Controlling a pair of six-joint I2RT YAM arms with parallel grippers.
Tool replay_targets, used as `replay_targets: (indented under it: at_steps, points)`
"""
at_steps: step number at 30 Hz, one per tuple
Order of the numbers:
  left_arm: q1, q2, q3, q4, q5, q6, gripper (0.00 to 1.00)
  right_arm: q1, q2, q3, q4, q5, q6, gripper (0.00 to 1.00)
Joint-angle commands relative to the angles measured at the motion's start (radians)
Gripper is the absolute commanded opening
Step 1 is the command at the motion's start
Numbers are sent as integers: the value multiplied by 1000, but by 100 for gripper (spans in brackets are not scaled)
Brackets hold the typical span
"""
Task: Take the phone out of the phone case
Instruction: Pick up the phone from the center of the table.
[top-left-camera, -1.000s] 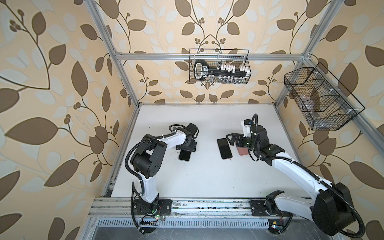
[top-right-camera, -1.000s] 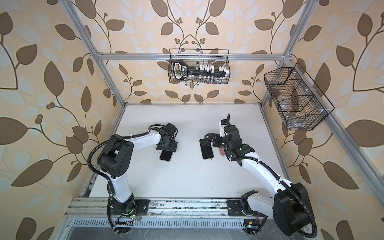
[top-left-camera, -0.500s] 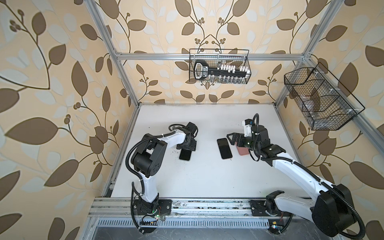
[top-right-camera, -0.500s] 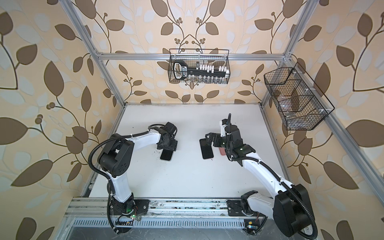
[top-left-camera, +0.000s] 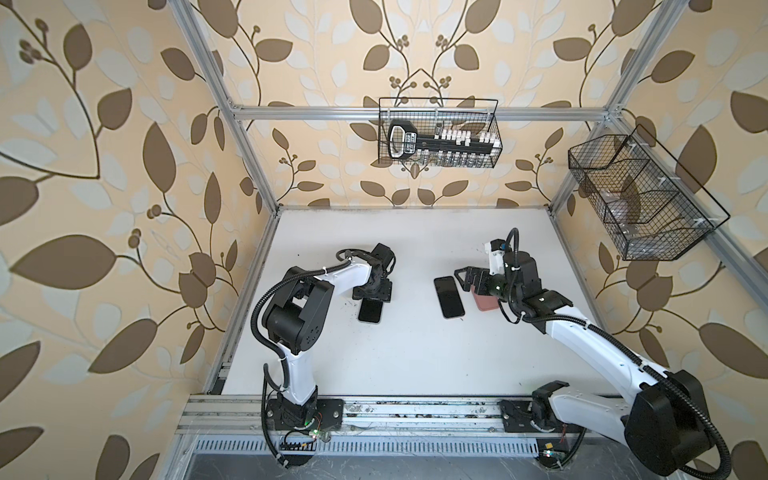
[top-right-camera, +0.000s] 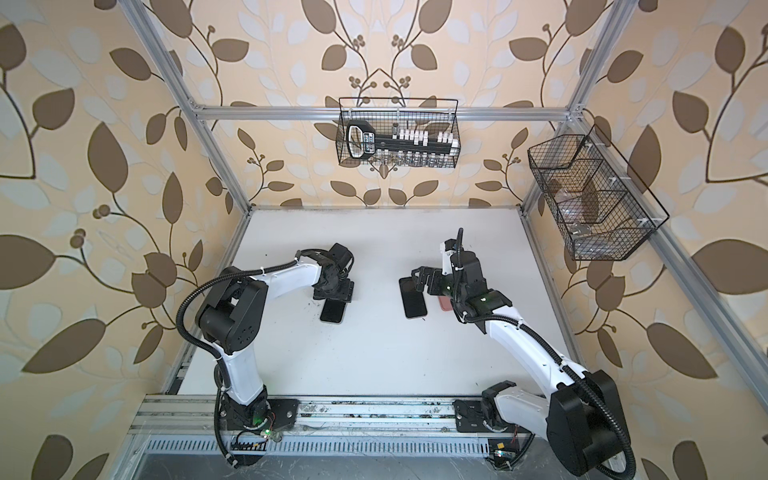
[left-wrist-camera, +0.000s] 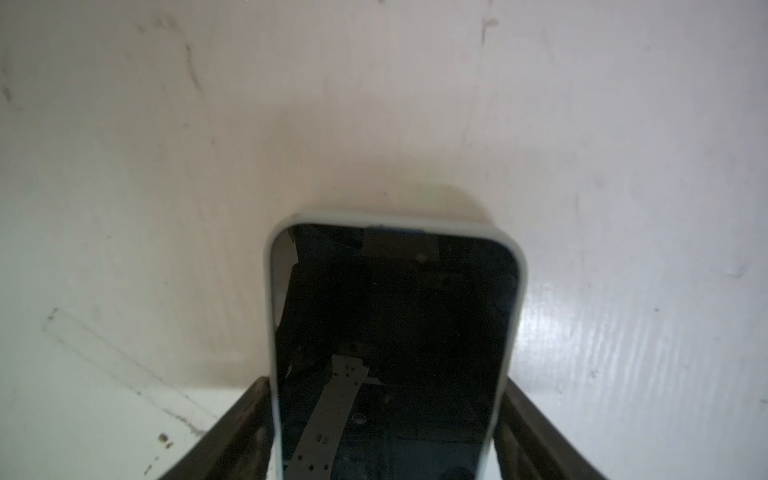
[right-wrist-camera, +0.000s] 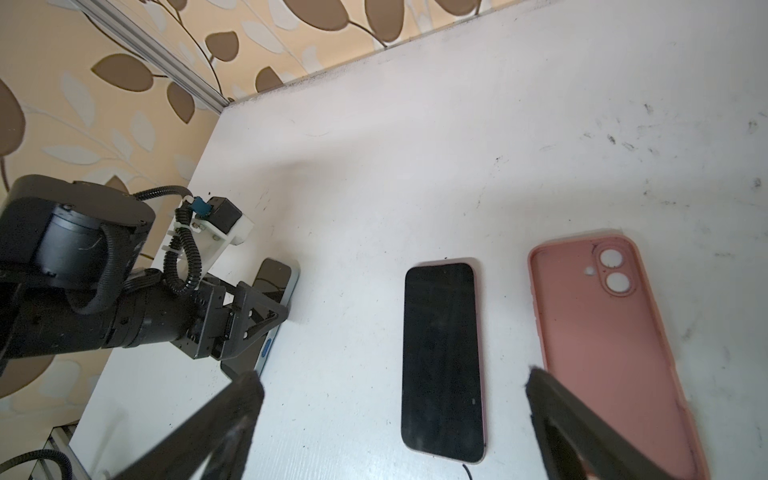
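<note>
- Little is found changed over the last second: both arms and both phones are seen in nearly the same places, and only the left jaws seem drawn in slightly.
- Everything of the task is laid flat on the white table, where it can be pressed against from above.
- Over the right half of it, the right arm is held raised. The right gripper is spread wide and empty above the bare phone and the pink case. It is judged to be parked there, or kept ready to help.
- Screen up and well apart from the left arm, the bare phone is laid out. Just beside it, not touching, the pink case is left empty, with table showing through its camera holes. That pair is judged finished.
- On the left half of the table the cased phone is laid screen up. Its pale case is seated around every visible edge, so this one is not yet freed.
- Over one end of it the left gripper is brought down, and its fingers are set against both long edges of the pale case. It is taken as clamped across the width, presumably to steady or lift the phone before the rim is peeled away.
</note>
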Motion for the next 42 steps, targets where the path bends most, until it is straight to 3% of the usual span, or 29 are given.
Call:
replay_targets:
  at_steps: [1, 17, 33, 42]
  points:
    - [4, -46, 52, -57, 20, -35, 55, -5, -19, -20, -4, -13, -10, 100]
    - [4, -75, 125, -108, 71, -108, 46, -5, 3, -32, 26, -56, 3, 100]
    - [2, -123, 241, -175, 161, -235, 42, -3, 122, -98, 228, -424, 62, 97]
    - [-10, -155, 284, -190, 201, -249, 42, 97, 200, -92, 277, -472, 58, 96]
